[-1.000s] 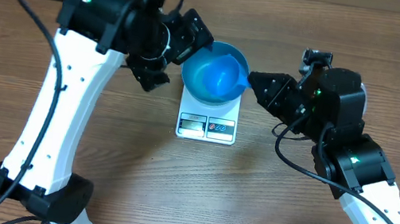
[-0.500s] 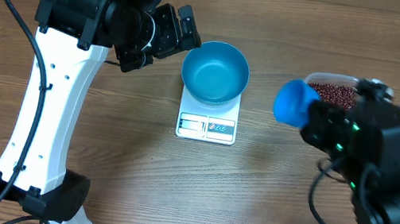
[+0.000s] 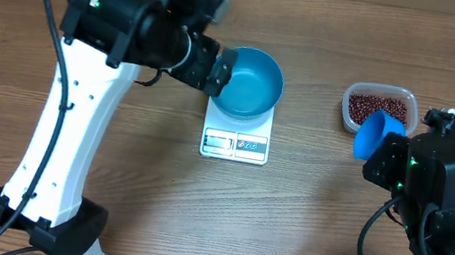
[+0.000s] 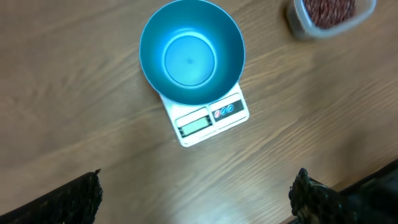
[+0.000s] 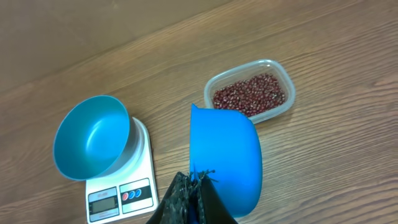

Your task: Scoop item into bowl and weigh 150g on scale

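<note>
The empty blue bowl (image 3: pixel 248 83) (image 4: pixel 191 51) (image 5: pixel 92 135) stands on the white scale (image 3: pixel 235 145) (image 4: pixel 208 118) (image 5: pixel 121 194). Dark red-brown beans, the item (image 3: pixel 379 107) (image 4: pixel 329 9) (image 5: pixel 249 94), lie in a clear tub at the right. My right gripper (image 3: pixel 381 155) (image 5: pixel 198 186) is shut on the handle of a small blue scoop (image 3: pixel 375 133) (image 5: pixel 227 155), held just in front of the tub; I cannot see inside the scoop. High above the table, my left gripper (image 3: pixel 215 69) (image 4: pixel 198 182) is open and holds nothing; in the overhead view it overlaps the bowl's left rim.
The clear tub (image 3: pixel 350 99) (image 5: pixel 283 106) sits at the back right of the wooden table (image 3: pixel 286 219). The left arm's white link (image 3: pixel 68 121) rises over the left side. The scale's display and buttons (image 4: pixel 211 117) face the front edge.
The right arm has swung the scoop away from the bowl, rightward to the tub. The left arm drew back to the left, then returned to the bowl's left rim.
</note>
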Action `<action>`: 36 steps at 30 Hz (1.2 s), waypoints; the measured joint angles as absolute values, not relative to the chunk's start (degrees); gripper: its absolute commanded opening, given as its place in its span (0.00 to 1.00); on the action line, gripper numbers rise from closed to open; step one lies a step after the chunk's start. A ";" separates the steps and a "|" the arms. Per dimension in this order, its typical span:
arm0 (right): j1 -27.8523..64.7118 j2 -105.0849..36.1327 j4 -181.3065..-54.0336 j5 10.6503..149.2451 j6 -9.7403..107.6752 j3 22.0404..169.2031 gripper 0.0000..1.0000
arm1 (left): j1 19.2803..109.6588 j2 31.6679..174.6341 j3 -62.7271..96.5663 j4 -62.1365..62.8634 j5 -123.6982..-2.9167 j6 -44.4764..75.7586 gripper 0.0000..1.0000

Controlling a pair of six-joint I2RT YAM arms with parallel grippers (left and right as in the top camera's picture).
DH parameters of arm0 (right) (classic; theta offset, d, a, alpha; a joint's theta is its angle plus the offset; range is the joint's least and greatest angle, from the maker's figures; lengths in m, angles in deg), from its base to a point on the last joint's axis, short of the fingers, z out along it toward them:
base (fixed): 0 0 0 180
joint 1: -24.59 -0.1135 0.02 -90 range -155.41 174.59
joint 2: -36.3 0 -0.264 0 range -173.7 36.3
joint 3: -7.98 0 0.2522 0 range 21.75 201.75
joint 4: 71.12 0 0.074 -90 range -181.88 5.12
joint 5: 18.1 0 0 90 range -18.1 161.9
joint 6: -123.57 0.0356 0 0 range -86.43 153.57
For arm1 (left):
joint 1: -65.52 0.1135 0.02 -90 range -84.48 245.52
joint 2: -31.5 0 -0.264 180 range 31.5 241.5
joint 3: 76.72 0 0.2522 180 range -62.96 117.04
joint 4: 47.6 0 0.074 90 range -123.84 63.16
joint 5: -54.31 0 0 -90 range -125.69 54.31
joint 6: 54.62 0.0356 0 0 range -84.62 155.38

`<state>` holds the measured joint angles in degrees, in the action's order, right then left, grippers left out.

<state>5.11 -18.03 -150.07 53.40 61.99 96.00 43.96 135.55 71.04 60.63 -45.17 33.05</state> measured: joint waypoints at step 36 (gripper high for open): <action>5.11 -18.03 -152.26 53.95 61.82 96.00 0.04 | 26.86 128.82 71.04 62.82 -40.58 43.83 0.05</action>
<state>5.11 -18.03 -152.26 53.95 61.82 96.00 26.86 128.82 71.04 62.82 -40.58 43.83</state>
